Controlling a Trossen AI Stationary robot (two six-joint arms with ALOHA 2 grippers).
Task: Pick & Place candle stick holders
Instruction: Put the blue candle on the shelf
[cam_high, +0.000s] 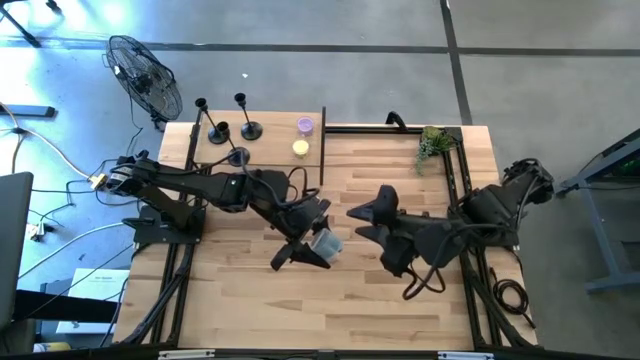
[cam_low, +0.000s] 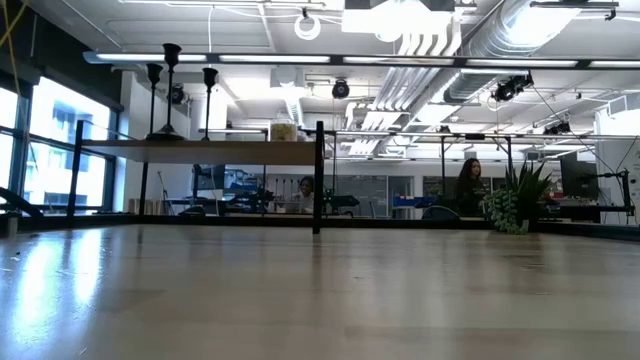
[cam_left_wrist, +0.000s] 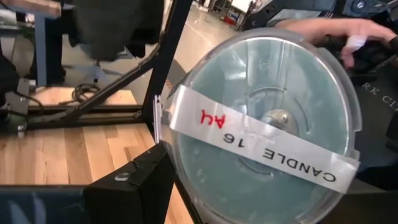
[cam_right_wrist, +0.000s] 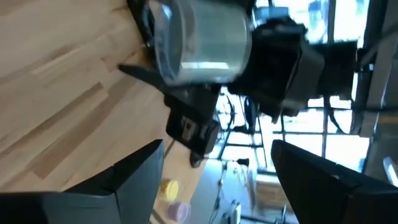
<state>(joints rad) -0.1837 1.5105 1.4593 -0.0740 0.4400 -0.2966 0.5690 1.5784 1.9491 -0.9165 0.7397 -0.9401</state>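
Three black candle stick holders (cam_high: 218, 132) (cam_high: 250, 130) (cam_high: 238, 155) stand on their round bases at the back left. In the low view they stand on a raised wooden shelf (cam_low: 200, 150). None of them is near a gripper. Over the table's middle my left gripper (cam_high: 312, 250) is shut on a clear candle jar (cam_high: 327, 243) with a white tape label (cam_left_wrist: 261, 146). My right gripper (cam_high: 356, 222) (cam_right_wrist: 217, 144) hovers just to the jar's right. It is open with nothing between its fingers and faces the jar (cam_right_wrist: 199, 37). My left gripper pinches the clear jar by its round side wall (cam_right_wrist: 186, 68) between its two fingers (cam_right_wrist: 143, 71). The fingers come about level from the table's left and lie along the jar. The jar's taped flat end (cam_left_wrist: 267, 124) faces the wrist. The jar lies on its side, lifted clear of the table.
A purple candle (cam_high: 305, 125) and a yellow candle (cam_high: 300, 148) sit on the shelf's right part. A small green plant (cam_high: 432, 145) stands at the back right. Black frame rails (cam_high: 322, 150) border the shelf and the table's sides. Bare wood (cam_high: 330, 310) lies toward the near edge.
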